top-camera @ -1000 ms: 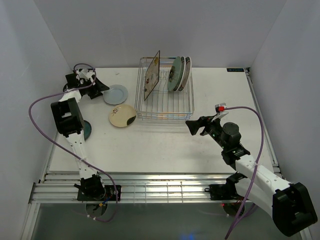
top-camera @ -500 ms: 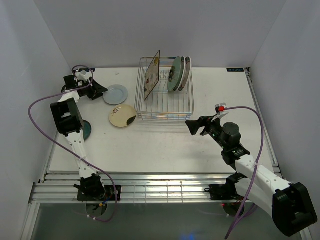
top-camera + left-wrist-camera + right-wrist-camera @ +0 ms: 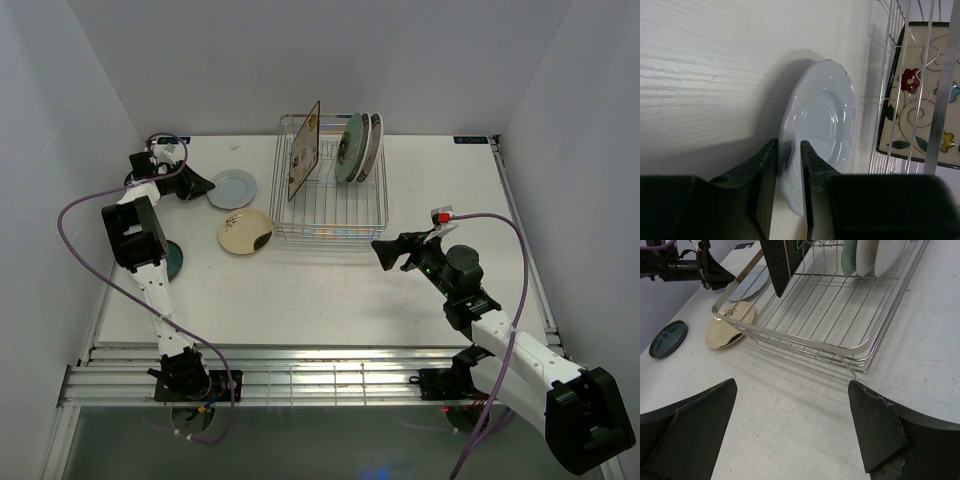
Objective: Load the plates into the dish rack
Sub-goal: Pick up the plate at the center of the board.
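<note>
White table (image 3: 330, 290) boxed in by plain pale walls (image 3: 300, 60) carries everything. Nearest, toward the right edge, the right gripper (image 3: 386, 253) hangs above the surface with its jaws spread wide and nothing between them, pointed at the near right corner of the dish rack (image 3: 330, 240). Close to the left edge lies the dark teal plate (image 3: 667, 338), flat and partly covered by the left arm (image 3: 135, 235) in the top view. Beyond it the cream-gold plate (image 3: 245, 233) lies flat just beside the rack's near left corner. Farther back, near the far left corner of the surface, the blue-grey plate (image 3: 820, 120) rests on the table to the left of the rack; the left gripper (image 3: 203, 184) has one finger on each side of its rim, drawn in close, though whether they press on it cannot be told. Inside the rack, the square floral plate (image 3: 304, 150) stands on edge at the left side, and at the far right corner the pale green plate (image 3: 350, 147) stands upright with two white plates (image 3: 374, 138) just to the right of it.
</note>
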Available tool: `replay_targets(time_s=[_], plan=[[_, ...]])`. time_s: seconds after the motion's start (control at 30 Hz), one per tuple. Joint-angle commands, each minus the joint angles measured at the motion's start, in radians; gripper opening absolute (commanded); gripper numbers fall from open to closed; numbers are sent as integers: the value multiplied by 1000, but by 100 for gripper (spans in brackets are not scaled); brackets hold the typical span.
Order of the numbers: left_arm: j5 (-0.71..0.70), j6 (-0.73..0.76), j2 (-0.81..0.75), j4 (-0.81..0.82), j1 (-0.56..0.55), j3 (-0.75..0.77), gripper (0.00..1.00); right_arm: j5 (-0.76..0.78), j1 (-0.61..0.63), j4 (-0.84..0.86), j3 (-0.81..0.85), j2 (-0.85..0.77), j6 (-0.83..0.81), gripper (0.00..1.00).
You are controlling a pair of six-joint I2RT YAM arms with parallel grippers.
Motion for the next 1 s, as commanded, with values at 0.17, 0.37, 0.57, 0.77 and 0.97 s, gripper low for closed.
replay_targets(time_s=[0.17, 0.37, 0.57, 0.77, 0.97], plan=[[55, 1, -1, -4, 0, 25, 25, -1, 6, 40, -8, -25, -5, 98], [71, -7, -15, -7, 0, 19, 0, 0, 6, 32, -10, -35, -5, 98], [125, -22, -55, 12, 0, -9, 0, 0, 6, 29, -10, -43, -9, 98], [88, -10, -144, 55, 0, -79, 0, 2, 6, 23, -11, -49, -9, 98], [33, 4, -268, 120, 0, -185, 0, 0, 6, 23, -10, -49, -10, 98]])
